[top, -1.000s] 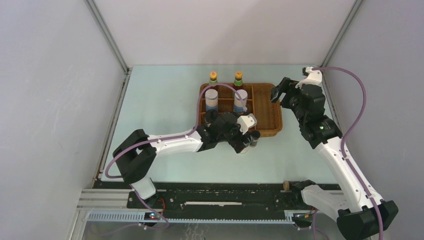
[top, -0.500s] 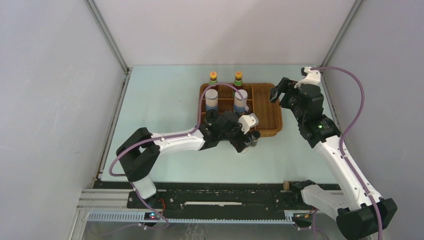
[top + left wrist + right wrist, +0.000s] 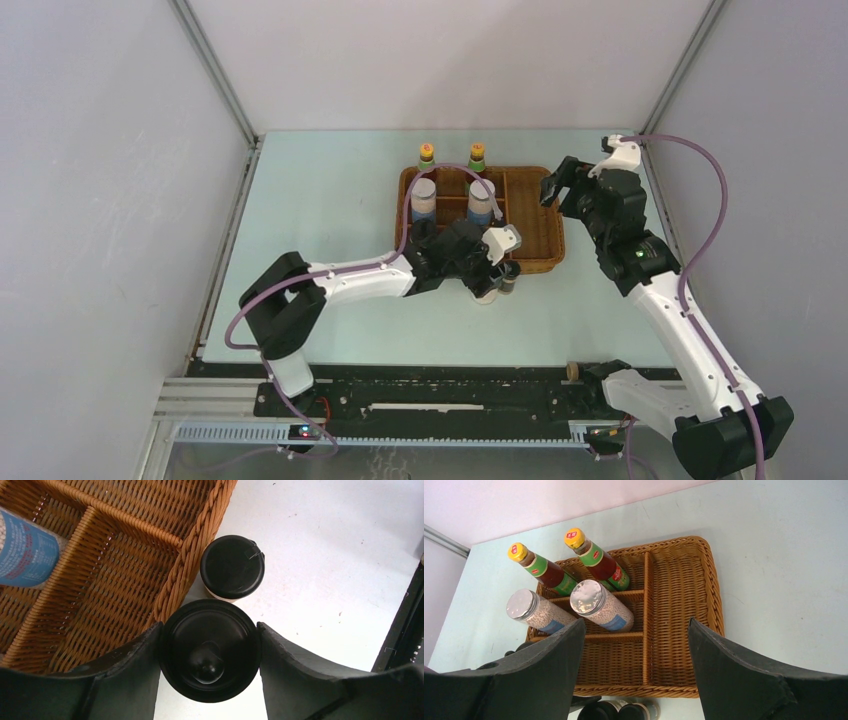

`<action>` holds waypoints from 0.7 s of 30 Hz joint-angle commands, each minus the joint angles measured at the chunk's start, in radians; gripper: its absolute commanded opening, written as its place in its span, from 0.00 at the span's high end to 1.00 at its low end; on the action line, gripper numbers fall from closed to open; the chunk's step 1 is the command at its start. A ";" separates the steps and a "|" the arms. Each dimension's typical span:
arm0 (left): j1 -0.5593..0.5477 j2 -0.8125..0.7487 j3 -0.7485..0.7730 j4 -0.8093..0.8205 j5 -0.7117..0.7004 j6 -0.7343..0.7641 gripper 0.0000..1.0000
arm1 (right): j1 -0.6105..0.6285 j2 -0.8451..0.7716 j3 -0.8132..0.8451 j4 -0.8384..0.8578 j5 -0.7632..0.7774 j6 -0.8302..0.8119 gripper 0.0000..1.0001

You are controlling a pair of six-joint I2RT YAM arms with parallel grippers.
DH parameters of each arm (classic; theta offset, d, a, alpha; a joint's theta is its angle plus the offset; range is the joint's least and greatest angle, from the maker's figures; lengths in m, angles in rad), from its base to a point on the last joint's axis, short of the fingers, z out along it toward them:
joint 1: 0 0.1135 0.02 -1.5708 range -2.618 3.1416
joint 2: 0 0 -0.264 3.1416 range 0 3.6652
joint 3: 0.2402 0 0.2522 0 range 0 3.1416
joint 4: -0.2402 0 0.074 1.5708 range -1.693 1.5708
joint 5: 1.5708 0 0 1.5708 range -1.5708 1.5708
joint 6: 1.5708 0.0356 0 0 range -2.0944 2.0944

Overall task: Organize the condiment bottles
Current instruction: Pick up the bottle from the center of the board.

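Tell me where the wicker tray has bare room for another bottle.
The long right compartment is bare, between the centre divider and the right rim. The front-left compartment looks bare too. Crowded: back-left, with sauce bottles and shakers.

- Two sauce bottles: dark contents, yellow caps, green labels. Upright, side by side in the back-left section of the wicker tray.
- Two shakers: silver lids, pale granules, blue-white labels. Upright in the tray, just in front of the sauce bottles.
- Gripped black-capped bottle: upright on the surface just outside the tray rim, cap pinched between the left hand's fingers.
- Free black-capped bottle: pale body, upright on the surface, just beside the gripped one, against the rim.
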 commanded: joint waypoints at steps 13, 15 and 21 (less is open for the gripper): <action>-0.015 -0.053 0.036 -0.020 0.010 -0.063 1.00 | 0.013 -0.052 0.001 -0.002 0.009 0.004 0.17; -0.024 -0.068 0.034 -0.028 -0.004 -0.068 1.00 | 0.018 -0.055 0.000 -0.008 0.009 0.006 0.17; -0.043 -0.113 0.044 -0.062 -0.054 -0.088 1.00 | 0.023 -0.079 0.000 -0.036 0.003 0.005 0.17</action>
